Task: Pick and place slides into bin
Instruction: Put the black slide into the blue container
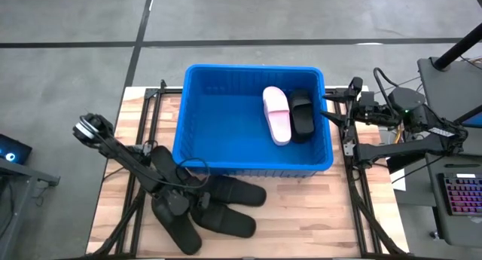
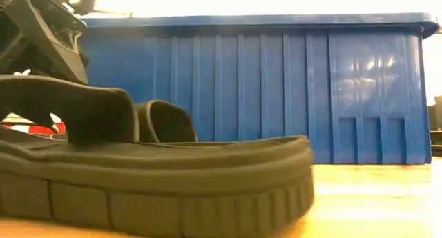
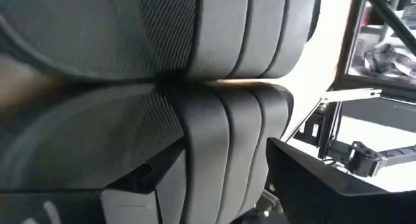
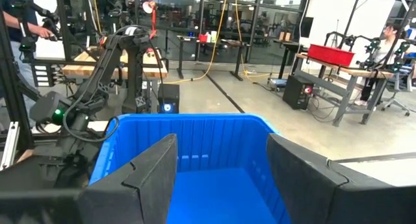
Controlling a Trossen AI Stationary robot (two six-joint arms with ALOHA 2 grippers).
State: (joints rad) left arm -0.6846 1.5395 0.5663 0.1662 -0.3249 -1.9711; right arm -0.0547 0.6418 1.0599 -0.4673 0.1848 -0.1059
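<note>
Several black slides (image 1: 226,207) lie sole-down on the wooden table, in front of the blue bin (image 1: 226,109). One of them fills the low view (image 2: 152,176). A pale pink slide (image 1: 276,114) and a black slide (image 1: 302,113) lie on the bin's floor at its right side. My left gripper (image 1: 178,203) is low over the black slides, open, with one finger on each side of a slide's wide strap (image 3: 214,139). My right gripper (image 1: 329,113) is open and empty at the bin's right rim, above it. My left gripper comes slanting down from the table's left, and its fingers (image 3: 130,198) stand on either side of a black slide's strap. The slide lies on the table. I cannot tell whether the fingers touch the strap.
The bin takes up the table's far middle, and its ribbed front wall (image 2: 276,93) rises just behind the slides. Black frame rails (image 1: 143,139) run along the table's left and right sides. Bare wood (image 1: 309,207) shows at the near right.
</note>
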